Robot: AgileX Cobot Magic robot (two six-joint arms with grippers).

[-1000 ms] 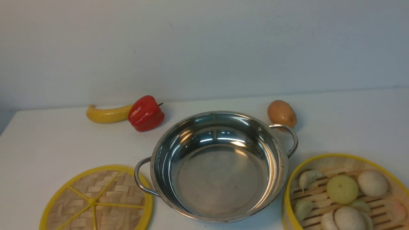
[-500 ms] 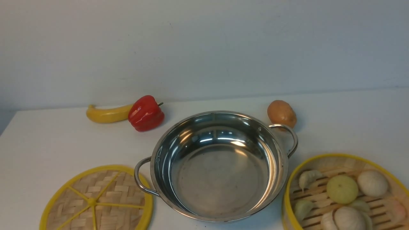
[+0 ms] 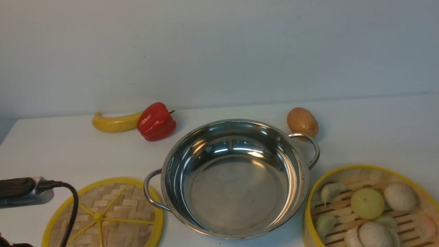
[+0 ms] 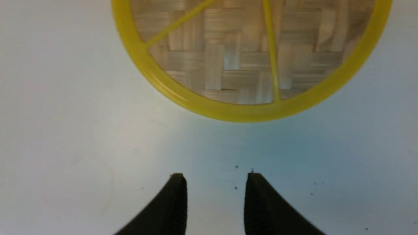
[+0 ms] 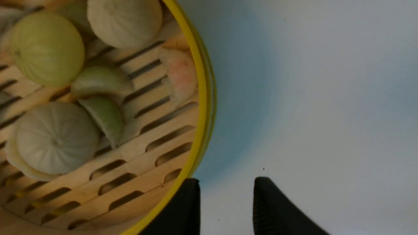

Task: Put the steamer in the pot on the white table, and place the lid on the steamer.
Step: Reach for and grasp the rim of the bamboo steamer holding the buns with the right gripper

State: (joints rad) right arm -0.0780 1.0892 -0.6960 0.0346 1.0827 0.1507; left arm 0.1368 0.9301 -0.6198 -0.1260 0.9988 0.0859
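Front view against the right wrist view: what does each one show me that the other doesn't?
Only the front view: the pot, the lid, the banana, the red pepper, the brown potato-like item and part of the left arm with its cable.

Only the right wrist view: the right end effector, open, with the steamer's yellow rim close by one fingertip.

Both: the steamer with its dumplings and buns, and the white table.
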